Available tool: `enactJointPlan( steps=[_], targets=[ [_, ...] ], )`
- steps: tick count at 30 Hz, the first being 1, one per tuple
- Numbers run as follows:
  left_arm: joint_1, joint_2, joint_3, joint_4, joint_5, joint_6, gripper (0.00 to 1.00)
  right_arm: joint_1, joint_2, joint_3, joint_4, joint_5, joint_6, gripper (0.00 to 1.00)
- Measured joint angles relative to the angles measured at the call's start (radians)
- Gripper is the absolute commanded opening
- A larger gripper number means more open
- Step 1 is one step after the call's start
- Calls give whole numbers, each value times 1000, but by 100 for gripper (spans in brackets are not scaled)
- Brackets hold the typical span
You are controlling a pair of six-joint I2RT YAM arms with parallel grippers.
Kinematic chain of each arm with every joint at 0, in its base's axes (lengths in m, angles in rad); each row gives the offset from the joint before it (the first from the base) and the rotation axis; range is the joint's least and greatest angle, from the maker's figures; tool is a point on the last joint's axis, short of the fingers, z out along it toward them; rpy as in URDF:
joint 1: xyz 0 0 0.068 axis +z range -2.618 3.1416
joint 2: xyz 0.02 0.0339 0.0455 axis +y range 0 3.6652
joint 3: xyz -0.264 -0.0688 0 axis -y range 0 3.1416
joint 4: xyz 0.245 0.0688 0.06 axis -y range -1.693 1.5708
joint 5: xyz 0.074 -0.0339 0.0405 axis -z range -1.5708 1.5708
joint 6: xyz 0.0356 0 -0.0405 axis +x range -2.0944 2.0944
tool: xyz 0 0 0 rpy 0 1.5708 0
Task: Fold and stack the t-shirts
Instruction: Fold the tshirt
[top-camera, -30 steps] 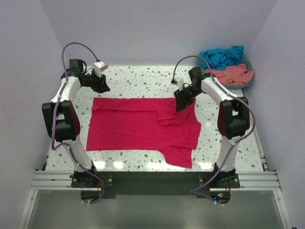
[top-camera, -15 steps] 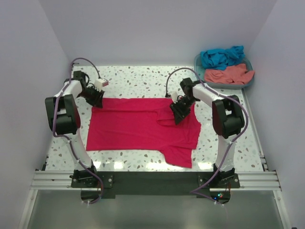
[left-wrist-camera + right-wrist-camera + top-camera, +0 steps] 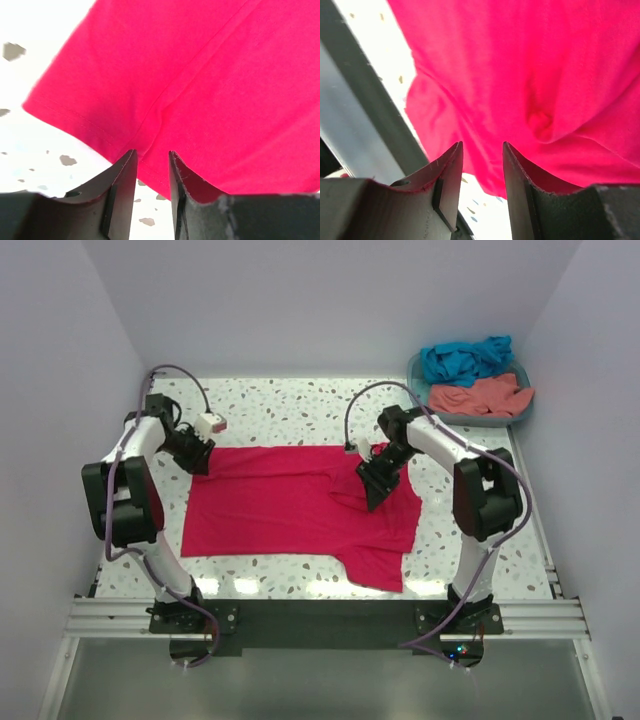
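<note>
- A white speckled worktop (image 3: pixel 290 405) lay between pale walls, brightly lit.
- The crimson-pink t-shirt (image 3: pixel 290 505) was spread nearly flat across the middle of the worktop, with one sleeve pointing toward the near right edge and a rumpled fold by its far right part.
- The left arm (image 3: pixel 140 435) reached down to the shirt's far left corner. In the left wrist view its jaws stood narrowly apart, with the shirt's hemmed edge showing in the gap.
- The right arm (image 3: pixel 435 440) came down on the rumpled fold. In the right wrist view its jaws were also slightly apart over the pink cloth.
- In the far right corner sat a teal basket (image 3: pixel 416 373), just clear of the spread shirt.
- The teal-blue t-shirt (image 3: pixel 465 358) lay bunched at the back of the basket, and the salmon-coral t-shirt (image 3: pixel 480 397) lay in front of it.
</note>
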Motion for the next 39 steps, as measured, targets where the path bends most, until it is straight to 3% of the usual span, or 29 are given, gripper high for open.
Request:
enactJointPlan(
  steps=[6, 16, 28, 33, 39],
  targets=[
    [4, -35, 21, 26, 72, -37, 38, -19, -56, 33, 50, -31, 79, 36],
    [4, 112, 165, 167, 41, -316, 36, -114, 31, 138, 310, 348, 254, 30],
    [4, 200, 107, 211, -116, -433, 33, -98, 266, 286, 335, 643, 222, 27],
    [4, 317, 284, 211, -137, -458, 32, -92, 377, 457, 359, 725, 184, 27],
    [4, 486, 545, 242, -114, -474, 39, -92, 517, 683, 428, 779, 151, 39]
  ],
)
